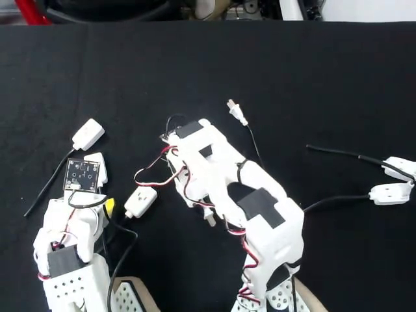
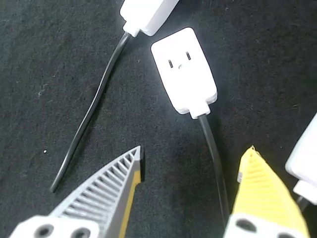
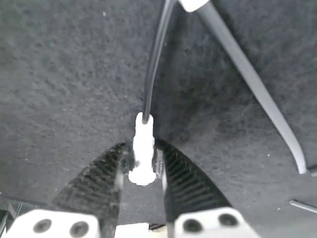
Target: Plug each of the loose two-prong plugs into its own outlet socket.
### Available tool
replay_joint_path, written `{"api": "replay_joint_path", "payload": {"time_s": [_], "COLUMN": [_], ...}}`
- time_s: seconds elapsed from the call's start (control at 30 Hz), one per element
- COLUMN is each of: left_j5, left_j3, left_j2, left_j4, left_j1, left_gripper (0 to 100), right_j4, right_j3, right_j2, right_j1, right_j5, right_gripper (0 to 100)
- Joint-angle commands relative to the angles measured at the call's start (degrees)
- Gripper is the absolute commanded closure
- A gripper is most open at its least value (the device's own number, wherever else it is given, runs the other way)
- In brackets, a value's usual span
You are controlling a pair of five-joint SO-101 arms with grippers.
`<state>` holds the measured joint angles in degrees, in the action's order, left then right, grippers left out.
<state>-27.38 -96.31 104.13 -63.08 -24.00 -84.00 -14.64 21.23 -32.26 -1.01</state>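
My left gripper (image 2: 195, 151) is open and empty, just short of a white outlet socket (image 2: 185, 69) that lies face up with its two slots showing. Its cord runs back between the grey finger (image 2: 121, 171) and the yellow finger (image 2: 257, 178). A second socket (image 2: 146, 12) lies just beyond, and a third (image 1: 140, 201) is beside that arm. My right gripper (image 3: 143, 171) is shut on a small white two-prong plug (image 3: 143, 151), whose black cord leads away over the cloth. Another loose plug (image 1: 237, 112) lies beyond the right arm, prongs pointing away.
A black cloth (image 1: 312, 84) covers the table. Two more white cord ends (image 1: 393, 182) with black cords lie at the right edge. Thin black cords (image 3: 257, 84) cross the cloth near the right gripper. The right arm (image 1: 260, 214) spans the middle of the table.
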Motion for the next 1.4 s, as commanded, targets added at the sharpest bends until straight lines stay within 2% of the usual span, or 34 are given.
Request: {"api": "replay_joint_path", "payload": {"time_s": [0.0,0.3,0.47,0.7,0.83,0.93,1.03,1.13,1.23,1.37], "left_j5": [-0.35,-0.09,2.55,12.04,16.62,19.60,23.03,25.32,25.76,25.76], "left_j3": [-1.01,-1.01,-1.01,1.63,4.26,6.90,5.85,2.59,1.80,1.45], "left_j2": [0.26,0.26,0.35,0.44,0.44,0.44,0.44,0.35,0.35,0.35], "left_j4": [0.79,0.79,1.14,1.41,1.49,2.73,10.99,18.29,20.48,21.98], "left_j1": [-0.48,-0.22,1.89,12.44,24.48,32.84,37.67,39.16,38.02,37.49], "left_gripper": [69,69,69,69,69,69,69,69,69,69], "right_j4": [2.20,15.47,30.77,51.60,60.04,61.19,61.01,55.56,46.33,43.43], "right_j3": [-1.63,-22.11,-36.00,-55.08,-64.31,-69.32,-73.45,-74.68,-72.40,-71.34], "right_j2": [-5.93,-40.48,-60.44,-82.86,-93.85,-101.76,-108.88,-114.24,-117.32,-117.67], "right_j1": [0.26,0.09,0.18,0.09,0.00,-2.55,-6.77,-9.85,-10.37,-10.46], "right_j5": [-0.53,-0.62,-1.41,-13.01,-16.00,-19.25,-20.22,-20.22,-20.40,-20.22], "right_gripper": [98.6,98.6,98.6,98.6,98.6,98.6,98.7,98.7,98.7,98.7]}}
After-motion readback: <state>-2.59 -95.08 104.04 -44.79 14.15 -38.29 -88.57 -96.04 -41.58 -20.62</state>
